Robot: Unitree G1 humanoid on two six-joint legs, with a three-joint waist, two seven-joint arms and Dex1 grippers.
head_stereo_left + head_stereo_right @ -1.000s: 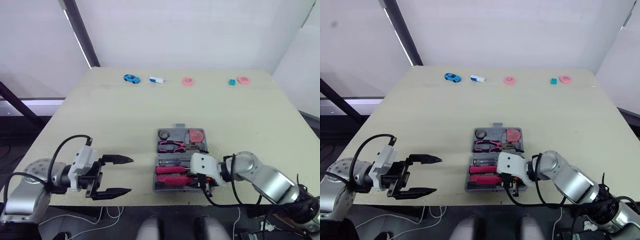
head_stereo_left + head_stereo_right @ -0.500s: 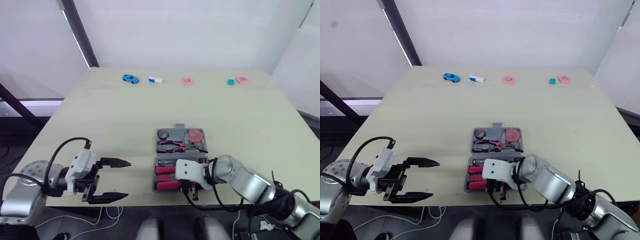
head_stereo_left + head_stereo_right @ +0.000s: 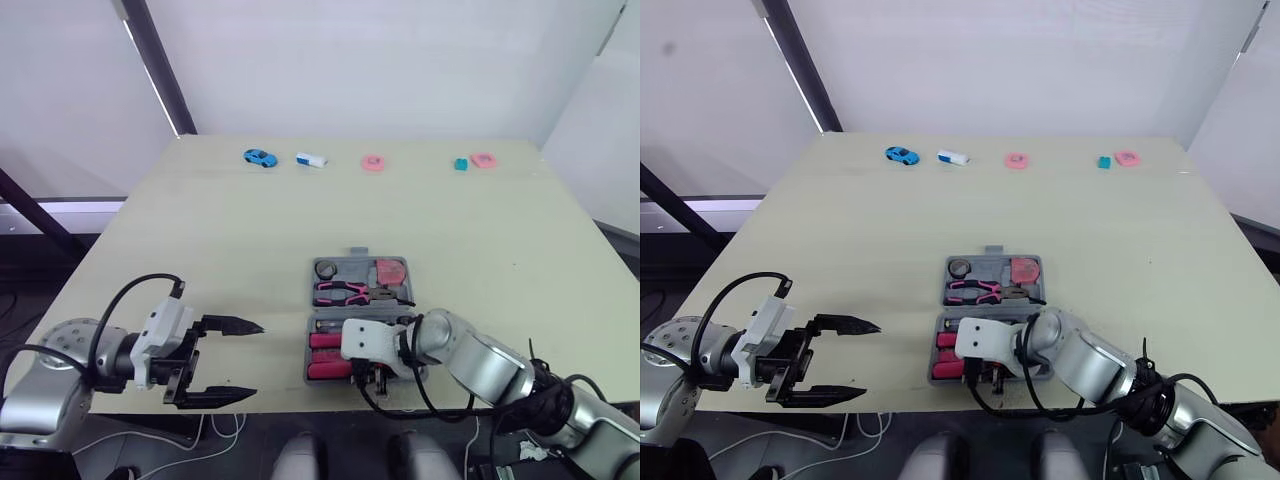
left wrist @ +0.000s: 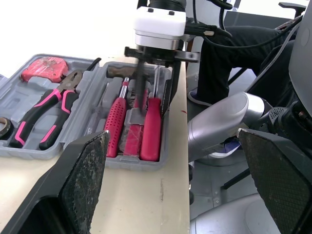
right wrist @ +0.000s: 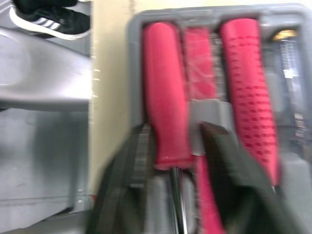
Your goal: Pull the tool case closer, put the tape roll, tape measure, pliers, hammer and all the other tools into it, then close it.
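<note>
The grey tool case (image 3: 312,297) lies open near the table's front edge. Its far half holds a tape roll (image 3: 326,269), pink-handled pliers (image 3: 345,292) and a red tape measure (image 3: 392,271). Red-handled tools (image 3: 325,340) lie in the near half. My right gripper (image 3: 368,378) hangs over that near half, open, its fingers (image 5: 122,185) on either side of the outermost red handle (image 5: 165,97). My left gripper (image 3: 258,360) is open and holds nothing at the front edge, left of the case. From the left wrist I see the right gripper (image 4: 153,95) above the handles.
Along the far edge lie a blue toy car (image 3: 260,157), a white and blue piece (image 3: 312,159), a pink ring (image 3: 372,162), a teal block (image 3: 461,164) and a pink piece (image 3: 484,160). The case sits close to the table's front edge.
My right gripper has slid left along the near half of the case, from its right end to over the red handles. The left gripper has barely moved.
</note>
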